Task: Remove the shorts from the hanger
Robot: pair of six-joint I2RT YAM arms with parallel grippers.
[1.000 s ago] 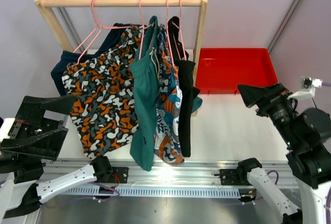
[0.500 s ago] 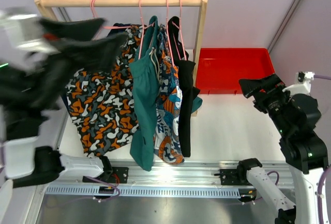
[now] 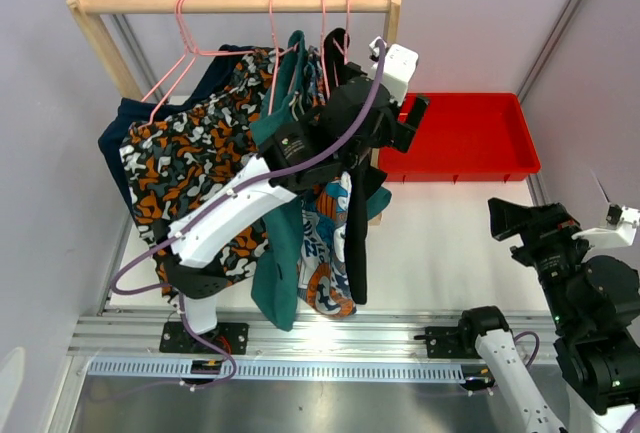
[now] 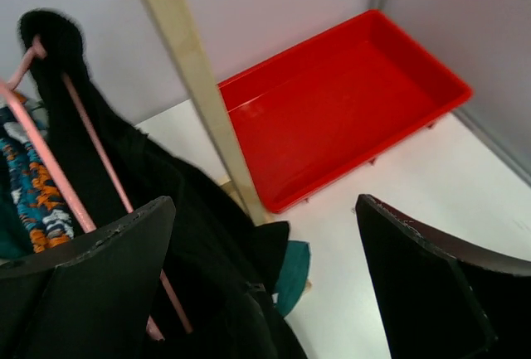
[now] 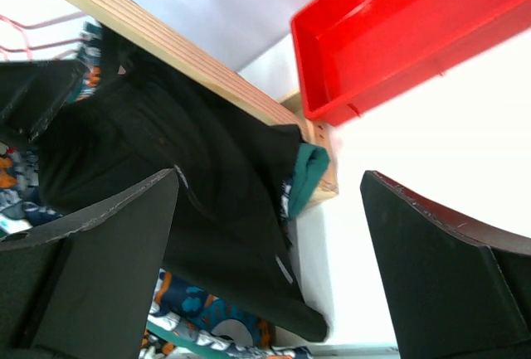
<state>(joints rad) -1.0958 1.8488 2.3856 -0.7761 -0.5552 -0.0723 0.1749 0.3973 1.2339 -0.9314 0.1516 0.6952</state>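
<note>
Five pairs of shorts hang on pink hangers (image 3: 186, 45) from a wooden rail (image 3: 230, 1): navy (image 3: 112, 131), camouflage (image 3: 200, 198), teal green (image 3: 278, 253), cartoon print (image 3: 328, 238) and black (image 3: 358, 218). My left gripper (image 3: 400, 125) is open at the rack's right end, beside the top of the black shorts. In the left wrist view the left gripper (image 4: 265, 203) is spread wide, with the black shorts (image 4: 158, 201) and their hanger (image 4: 79, 197) by the left finger. My right gripper (image 3: 505, 228) is open and empty at the lower right, facing the black shorts (image 5: 191, 177).
A red tray (image 3: 458, 135) lies right of the rack; it also shows in the left wrist view (image 4: 332, 102) and the right wrist view (image 5: 398, 36). The rack's right post (image 4: 195, 77) stands just ahead of the left gripper. The white tabletop (image 3: 440, 253) lies between the rack and the right arm.
My left arm has swung from the lower left up and across to the rack's right end. My right arm has drawn back toward the lower right.
</note>
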